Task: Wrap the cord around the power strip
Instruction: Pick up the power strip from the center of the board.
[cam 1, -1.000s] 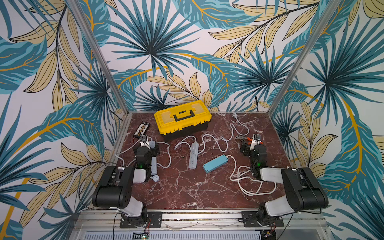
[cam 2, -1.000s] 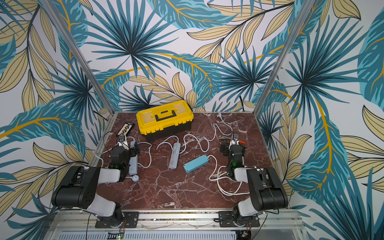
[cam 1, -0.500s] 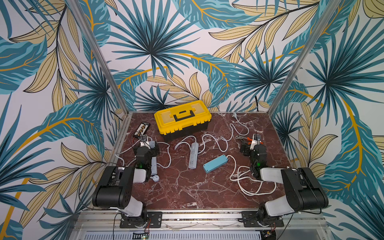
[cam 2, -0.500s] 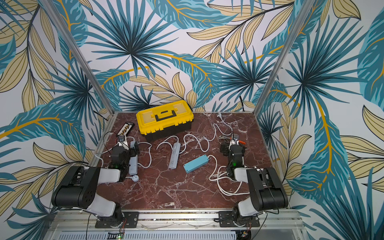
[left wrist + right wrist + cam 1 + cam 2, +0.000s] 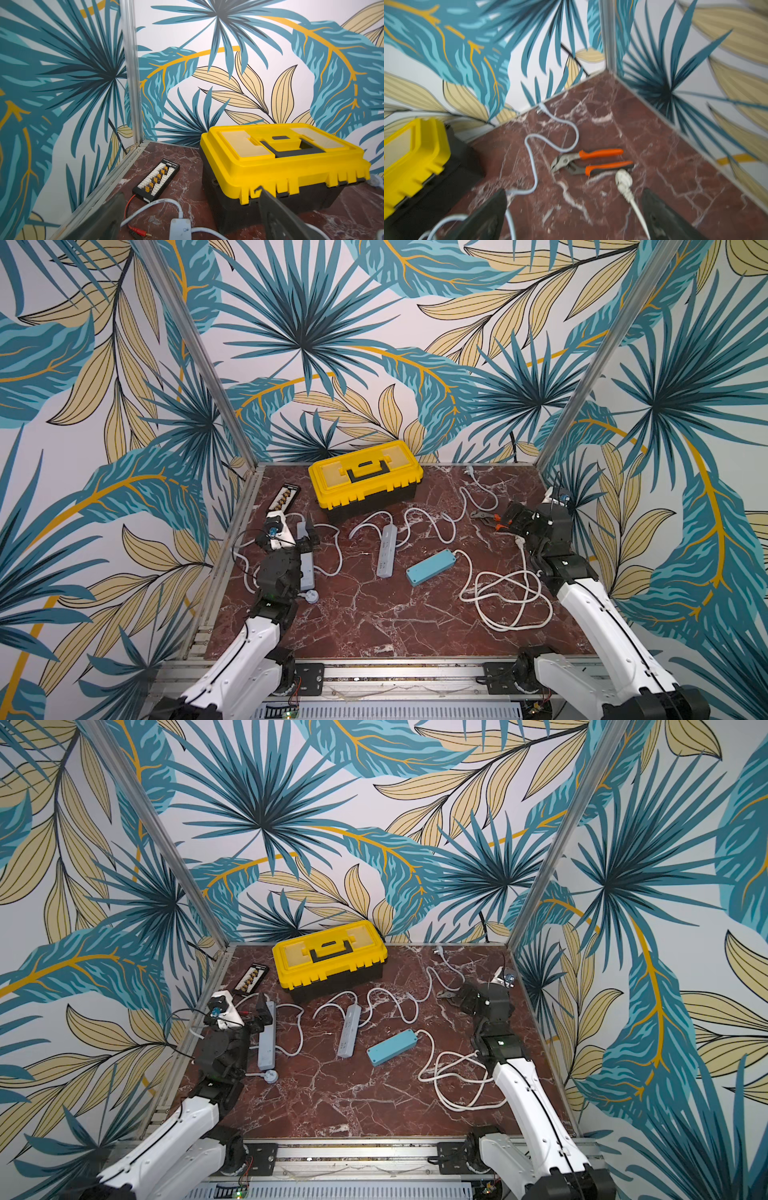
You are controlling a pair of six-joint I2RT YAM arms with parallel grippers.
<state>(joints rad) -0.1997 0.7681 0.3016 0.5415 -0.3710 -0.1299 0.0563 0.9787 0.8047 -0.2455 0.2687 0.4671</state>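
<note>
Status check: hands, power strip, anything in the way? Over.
Left hand open, empty, above grey power strip end. Right hand open, empty, white plug close ahead. Strip's cord loose, unwrapped. Orange-handled pliers beside the plug.

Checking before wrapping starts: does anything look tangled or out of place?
Yes. The white cord of the teal power strip sprawls in overlapping loops by the right arm, and orange-handled pliers lie among the cords.
</note>
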